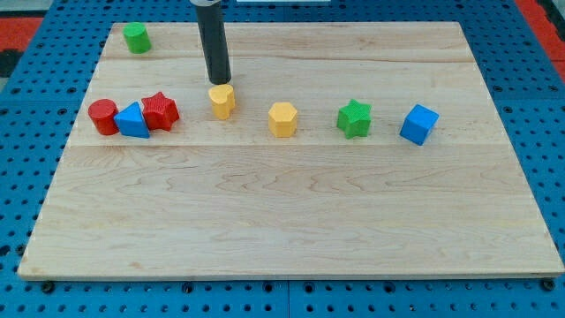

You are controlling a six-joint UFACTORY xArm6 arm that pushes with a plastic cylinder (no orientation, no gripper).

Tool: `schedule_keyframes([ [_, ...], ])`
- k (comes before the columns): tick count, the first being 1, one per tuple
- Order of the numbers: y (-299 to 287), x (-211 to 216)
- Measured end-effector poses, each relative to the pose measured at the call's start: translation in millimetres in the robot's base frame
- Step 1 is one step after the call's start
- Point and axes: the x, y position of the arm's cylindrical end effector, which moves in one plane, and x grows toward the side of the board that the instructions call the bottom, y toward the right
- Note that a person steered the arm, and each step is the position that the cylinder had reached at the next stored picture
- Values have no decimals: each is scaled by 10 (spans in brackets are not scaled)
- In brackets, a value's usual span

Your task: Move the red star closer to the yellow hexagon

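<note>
The red star (160,111) lies at the board's left, touching a blue triangle (132,121). The yellow hexagon (282,119) sits near the board's middle, well to the right of the star. Between them is a second yellow block (222,101), heart-like in shape. My tip (219,81) is at the end of the dark rod, just above that yellow block in the view, touching or almost touching its top edge. The tip is to the upper right of the red star, apart from it.
A red cylinder (103,116) touches the blue triangle's left side. A green block (136,38) sits at the top left corner. A green star (354,118) and a blue cube (418,124) lie right of the hexagon. The wooden board (291,221) rests on a blue pegboard.
</note>
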Motion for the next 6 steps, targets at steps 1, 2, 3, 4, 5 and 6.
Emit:
schedule_keyframes([
  [1,-160,37],
  [2,-690,38],
  [3,-839,298],
  [4,-887,669],
  [5,-814,941],
  [6,-721,1268],
])
